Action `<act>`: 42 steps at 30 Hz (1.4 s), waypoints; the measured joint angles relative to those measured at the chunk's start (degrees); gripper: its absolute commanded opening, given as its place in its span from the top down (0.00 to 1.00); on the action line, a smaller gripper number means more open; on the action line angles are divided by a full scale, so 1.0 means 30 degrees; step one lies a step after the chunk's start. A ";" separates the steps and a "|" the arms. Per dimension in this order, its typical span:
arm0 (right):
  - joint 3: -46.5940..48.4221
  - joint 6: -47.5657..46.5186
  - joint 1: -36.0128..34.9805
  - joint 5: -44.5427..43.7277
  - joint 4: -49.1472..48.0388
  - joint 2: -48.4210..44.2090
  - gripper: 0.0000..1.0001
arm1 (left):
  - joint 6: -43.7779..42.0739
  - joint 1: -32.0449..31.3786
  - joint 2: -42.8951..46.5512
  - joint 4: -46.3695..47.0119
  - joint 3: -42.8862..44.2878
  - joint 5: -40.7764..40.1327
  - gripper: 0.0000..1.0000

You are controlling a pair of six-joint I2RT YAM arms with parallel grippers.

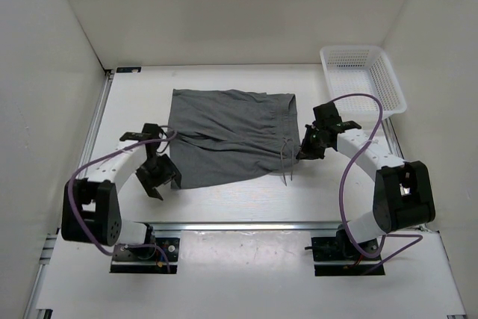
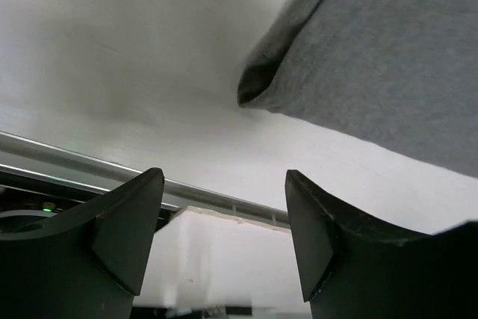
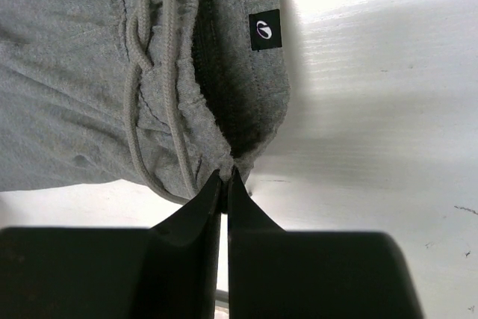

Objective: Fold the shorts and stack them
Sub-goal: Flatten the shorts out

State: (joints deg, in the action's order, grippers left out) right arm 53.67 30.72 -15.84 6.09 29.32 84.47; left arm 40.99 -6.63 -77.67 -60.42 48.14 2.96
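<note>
A: Shorts point(image 1: 228, 136) flat on table point(image 1: 224, 203), centre. Right gripper point(image 3: 225, 177) pinches waistband point(image 3: 213, 50) edge; left gripper point(image 2: 222, 177) wide open, empty, near hem corner point(image 2: 258, 87).
B: Thin pinch may slip; one-sided lift would bunch the fold.

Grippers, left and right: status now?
Left gripper: open, holding nothing, near a corner of the shorts.
Right gripper: closed, pinching the shorts at the waistband edge.

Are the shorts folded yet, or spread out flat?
Spread out: the shorts lie open, both legs side by side; right gripper pinches the waistband edge.
</note>
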 measured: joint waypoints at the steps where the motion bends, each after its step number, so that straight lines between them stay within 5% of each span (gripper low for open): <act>1: 0.0000 0.0000 0.0000 0.0000 0.0036 0.0000 1.00 | 0.0350 -0.0189 -0.0495 0.0204 -0.0335 0.0197 0.22; 5: 0.0051 0.0000 0.0000 0.0015 0.0182 0.0000 1.00 | 0.1231 -0.0619 -0.2463 0.1443 -0.0321 0.0466 0.28; 7: 0.0073 0.0000 0.0000 0.0022 0.0204 0.0000 1.00 | 0.1530 -0.0714 -0.3701 0.2040 0.0073 0.0444 0.54; 9: 0.0073 0.0007 0.0000 0.0022 0.0226 0.0000 1.00 | 0.1719 -0.0729 -0.4947 0.2404 0.0648 0.0401 0.89; 18: 0.3424 -0.0372 0.0131 0.0029 0.1872 0.1122 1.00 | 0.1173 -0.0780 -0.6462 0.1180 0.7628 -0.0503 0.90; 23: 0.5428 -0.0845 0.0780 0.0022 0.2499 0.0670 1.00 | 0.0656 -0.0408 -0.4685 0.0721 1.0695 -0.0962 0.90; 27: 0.4685 -0.1042 0.1005 0.0066 0.2907 -0.1027 1.00 | 0.0342 0.0335 -0.1960 0.0160 0.9624 -0.0758 0.90; 33: -0.0627 -0.1078 0.0998 0.0262 0.3439 -0.4218 1.00 | 0.0189 0.0495 0.0721 0.0248 0.3636 0.0240 0.90; 36: -0.2980 -0.0918 0.0998 0.0393 0.3971 -0.4204 0.67 | 0.0219 0.0342 0.0430 0.0270 0.1282 0.0758 0.90; 42: -0.2973 -0.0707 0.1027 -0.0007 0.4809 -0.4677 0.62 | 0.0219 -0.0335 0.0189 0.0736 0.0729 0.0823 0.90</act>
State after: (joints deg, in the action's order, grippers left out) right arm 44.75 28.60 -12.75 6.07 43.75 70.43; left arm 41.65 -7.64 -77.10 -58.22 50.33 5.43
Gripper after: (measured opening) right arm 0.378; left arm 0.131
